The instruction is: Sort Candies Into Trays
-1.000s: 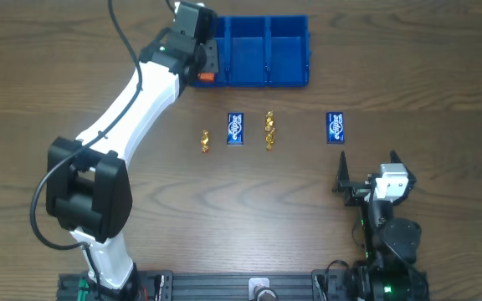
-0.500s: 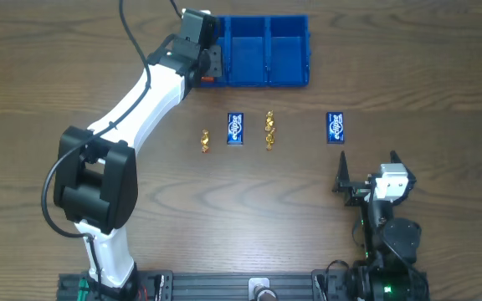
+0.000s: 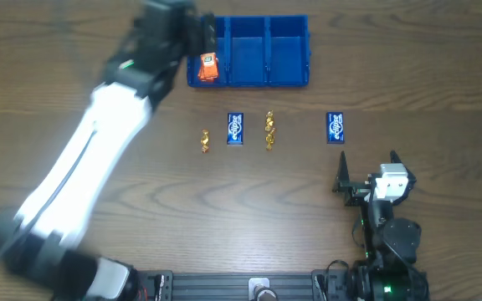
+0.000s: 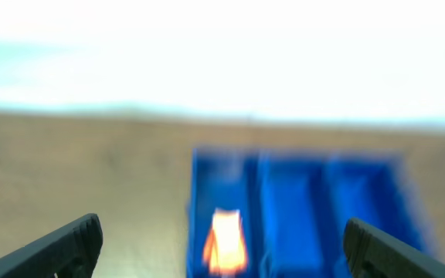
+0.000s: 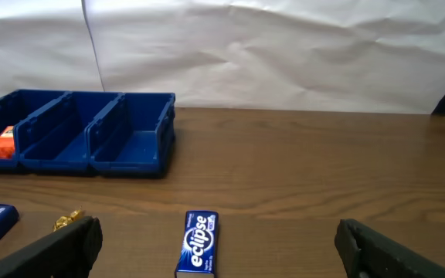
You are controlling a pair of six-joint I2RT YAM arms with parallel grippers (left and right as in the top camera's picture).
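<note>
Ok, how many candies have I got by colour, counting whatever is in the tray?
Orange candies, in the tray's left compartment: 2
Blue packs, on the table: 2
Gold candies, on the table: 2 (the middle one is longer and may be a pair)
Total: 6, perhaps 7

The top camera looks straight down on the table (image 3: 425, 75), with the blue three-bin tray (image 3: 258, 82) at 12 o'clock. The left wrist camera faces that tray from close by. The right wrist camera, at 5 o'clock, views it low from well back. All three views share the tray.
</note>
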